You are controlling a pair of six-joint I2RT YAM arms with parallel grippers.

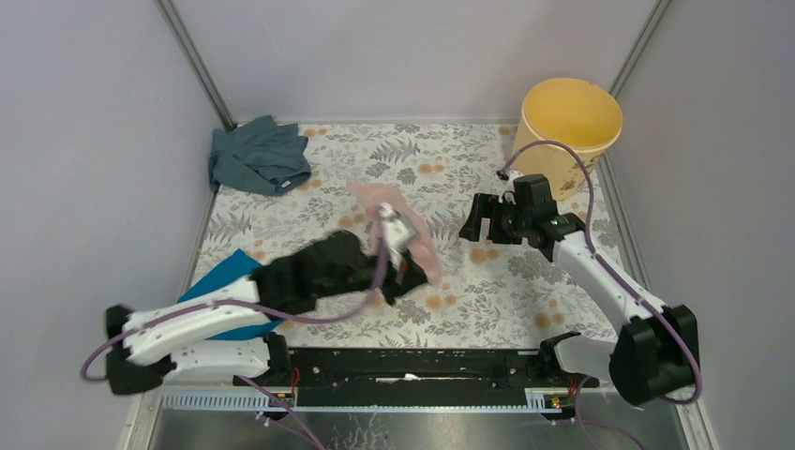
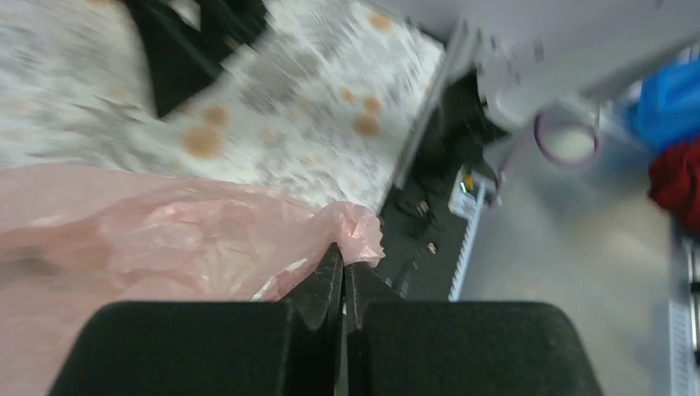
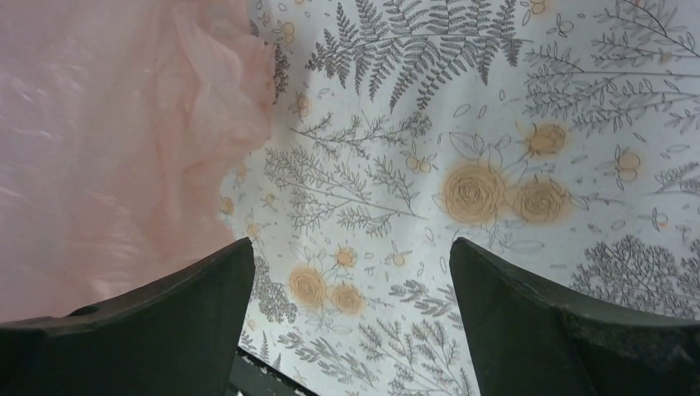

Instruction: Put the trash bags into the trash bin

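Note:
The trash bag (image 1: 389,199), a filmy pale pink sheet, hangs lifted over the middle of the flowered table. My left gripper (image 1: 412,258) is shut on it. In the left wrist view a crumpled corner of the bag (image 2: 355,227) sticks out between the closed fingertips of the gripper (image 2: 342,254), and the rest billows to the left. My right gripper (image 1: 474,225) stands open just right of the bag. In its wrist view the bag (image 3: 107,148) fills the left side, and nothing lies between the wide fingers of the gripper (image 3: 351,257). The trash bin (image 1: 570,117), a yellow-orange bucket, stands upright at the back right, behind the right gripper.
A grey-blue cloth (image 1: 258,157) lies crumpled at the back left corner. A bright teal cloth (image 1: 217,277) lies at the left edge, partly under my left arm. Grey walls close the table on three sides. A black rail (image 1: 412,364) runs along the front.

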